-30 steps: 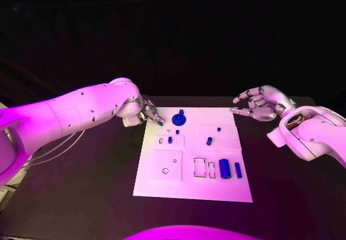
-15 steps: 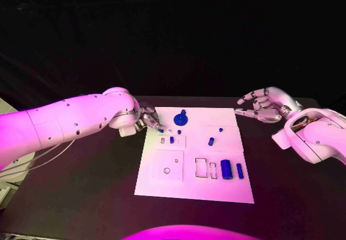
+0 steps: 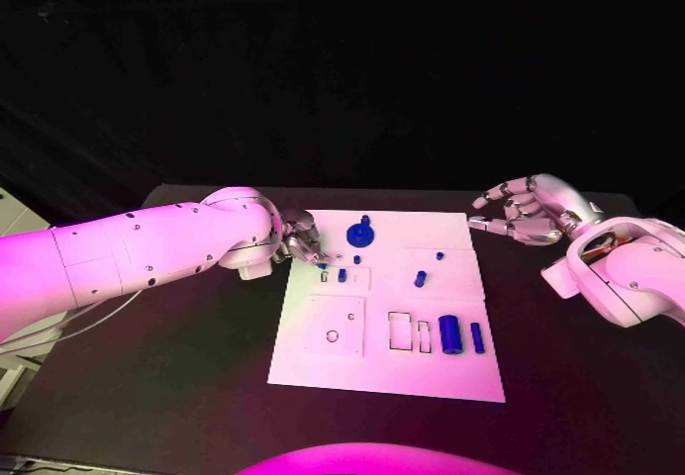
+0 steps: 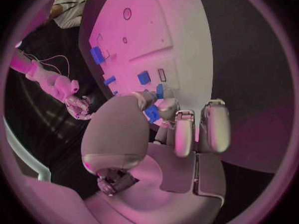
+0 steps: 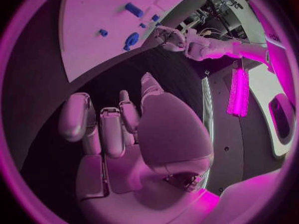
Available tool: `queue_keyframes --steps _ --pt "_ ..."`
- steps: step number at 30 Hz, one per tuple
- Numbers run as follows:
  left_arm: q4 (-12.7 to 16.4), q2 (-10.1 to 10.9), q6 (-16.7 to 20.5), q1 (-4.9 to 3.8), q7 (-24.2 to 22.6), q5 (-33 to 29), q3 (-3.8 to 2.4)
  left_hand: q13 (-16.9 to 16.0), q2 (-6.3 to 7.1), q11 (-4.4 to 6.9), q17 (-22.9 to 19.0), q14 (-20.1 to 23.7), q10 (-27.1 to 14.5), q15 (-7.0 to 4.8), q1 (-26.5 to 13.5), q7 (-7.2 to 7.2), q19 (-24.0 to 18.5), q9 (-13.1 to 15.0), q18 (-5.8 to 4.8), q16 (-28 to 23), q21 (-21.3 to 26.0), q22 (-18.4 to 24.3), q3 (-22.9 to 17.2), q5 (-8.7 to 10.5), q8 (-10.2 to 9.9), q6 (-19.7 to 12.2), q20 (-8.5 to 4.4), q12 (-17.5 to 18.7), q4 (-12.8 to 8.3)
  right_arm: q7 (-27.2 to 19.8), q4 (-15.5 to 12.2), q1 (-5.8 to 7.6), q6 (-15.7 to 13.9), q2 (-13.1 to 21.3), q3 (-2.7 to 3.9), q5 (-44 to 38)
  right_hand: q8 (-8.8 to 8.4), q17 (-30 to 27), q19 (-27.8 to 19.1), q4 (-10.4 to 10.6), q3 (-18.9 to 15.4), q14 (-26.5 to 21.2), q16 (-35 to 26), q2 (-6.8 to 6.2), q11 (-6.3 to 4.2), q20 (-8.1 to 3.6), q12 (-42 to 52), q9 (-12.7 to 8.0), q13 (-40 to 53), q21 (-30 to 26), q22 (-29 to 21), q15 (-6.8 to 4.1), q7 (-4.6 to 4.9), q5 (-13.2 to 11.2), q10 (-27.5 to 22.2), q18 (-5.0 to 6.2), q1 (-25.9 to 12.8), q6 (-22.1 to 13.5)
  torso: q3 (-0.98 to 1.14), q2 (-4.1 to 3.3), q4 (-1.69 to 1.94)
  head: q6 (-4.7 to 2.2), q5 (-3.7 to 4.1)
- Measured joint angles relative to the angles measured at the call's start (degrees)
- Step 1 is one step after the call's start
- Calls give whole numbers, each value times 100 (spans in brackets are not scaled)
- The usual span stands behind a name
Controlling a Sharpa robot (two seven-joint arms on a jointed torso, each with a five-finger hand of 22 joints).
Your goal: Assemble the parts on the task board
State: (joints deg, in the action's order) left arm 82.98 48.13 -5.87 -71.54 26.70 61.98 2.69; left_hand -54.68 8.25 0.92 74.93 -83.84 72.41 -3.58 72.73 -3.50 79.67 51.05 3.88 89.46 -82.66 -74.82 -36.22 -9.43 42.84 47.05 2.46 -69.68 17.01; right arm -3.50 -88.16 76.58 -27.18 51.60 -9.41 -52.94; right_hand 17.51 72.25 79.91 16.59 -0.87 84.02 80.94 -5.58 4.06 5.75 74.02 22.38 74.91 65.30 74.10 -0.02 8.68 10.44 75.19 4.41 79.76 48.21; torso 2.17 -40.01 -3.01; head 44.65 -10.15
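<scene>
Our left hand (image 3: 297, 243) pinches a small blue part (image 4: 151, 113) at the task board's (image 3: 385, 371) ten o'clock edge. The small slot (image 3: 324, 278) lies just toward five o'clock. Our right hand (image 3: 521, 211) hovers open, well apart.

Black table (image 3: 171, 376) carries white task board (image 3: 385, 371).

The task board (image 3: 385, 371) looks like smooth matt white sheet — the blue parts (image 3: 449, 334) on it look like plastic. Both arms wear glossy white shells; the left hand (image 3: 301, 239) and right hand (image 3: 517, 212) look metallic — the table (image 3: 171, 396) is matt black.
</scene>
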Motion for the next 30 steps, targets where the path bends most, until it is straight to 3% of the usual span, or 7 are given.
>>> queue_keyframes --steps 30 --pt "319 79 -21 92 222 451 20 -6 59 0 -1 -20 40 -20 -60 11 0 85 2 0 -26 -6 -23 -7 -24 52 0 0 23 0 -16 -5 0 17 0 0 22 -1 0 0 0 0 0 0 0 0 0 -1 0 3 0 0 0 0 0 0 0 0 0 1 2 83 -15"
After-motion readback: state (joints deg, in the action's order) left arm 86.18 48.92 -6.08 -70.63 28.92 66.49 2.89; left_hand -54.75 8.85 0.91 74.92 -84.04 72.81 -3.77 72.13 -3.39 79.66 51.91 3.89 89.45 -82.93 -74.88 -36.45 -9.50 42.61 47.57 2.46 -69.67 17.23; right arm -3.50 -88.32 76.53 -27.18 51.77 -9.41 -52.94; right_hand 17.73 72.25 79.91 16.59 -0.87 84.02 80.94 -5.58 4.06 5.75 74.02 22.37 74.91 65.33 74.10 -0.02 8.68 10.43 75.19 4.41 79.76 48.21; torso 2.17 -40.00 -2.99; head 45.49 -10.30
